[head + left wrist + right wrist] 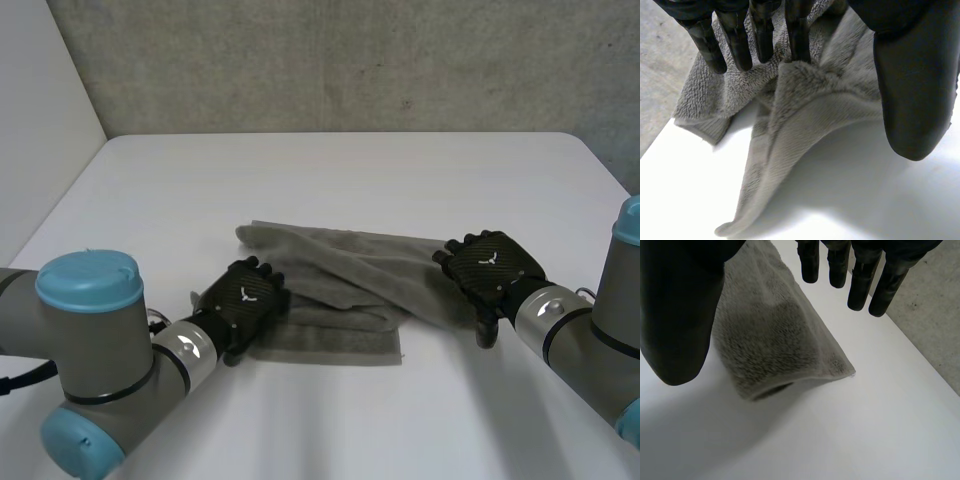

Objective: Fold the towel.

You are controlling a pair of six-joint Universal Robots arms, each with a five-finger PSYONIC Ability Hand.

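the left hand [243, 296] lays straight fingers [742, 45] on the left end of the rumpled grey towel [340, 285], thumb apart. the right hand [490, 268] is spread wide above the towel's right end on the white worktop [330, 180].

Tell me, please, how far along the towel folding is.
Done: the towel lies partly doubled over itself, loose and rumpled. In hand: the left robot hand rests straight fingers on its left end; the right robot hand is open above its right end. Left: probably opening the towel out, then folding it.
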